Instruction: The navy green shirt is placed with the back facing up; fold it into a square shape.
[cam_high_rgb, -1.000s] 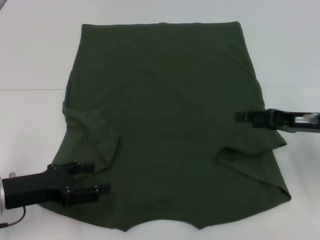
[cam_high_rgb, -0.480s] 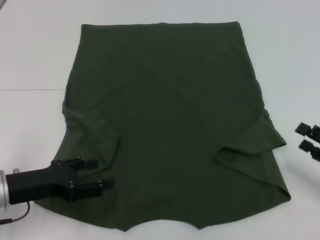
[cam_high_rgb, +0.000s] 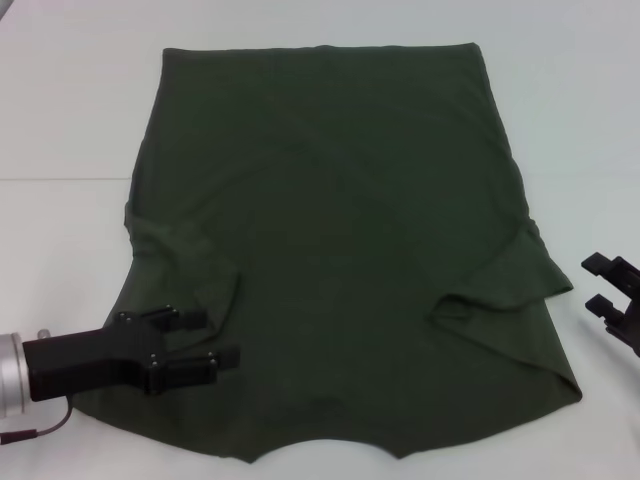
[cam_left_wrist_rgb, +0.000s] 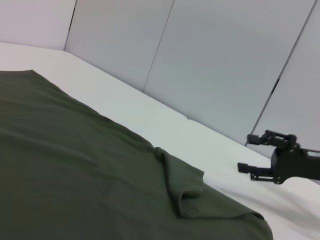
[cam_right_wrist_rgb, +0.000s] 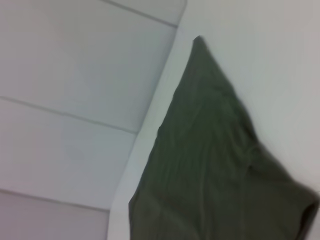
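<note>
Since half a second ago, the left gripper (cam_high_rgb: 213, 338) has slid further onto the shirt's (cam_high_rgb: 340, 230) near-left corner, fingers spread over the cloth beside the folded-in sleeve. Off the shirt's right edge, the right gripper (cam_high_rgb: 604, 284) is also spread and holds nothing. From the head, the shirt lies flat on the white table (cam_high_rgb: 70, 110); both wrist views show the grey wall panels (cam_left_wrist_rgb: 210, 55) behind it.

no readable text, labels or numbers appear anywhere.
</note>
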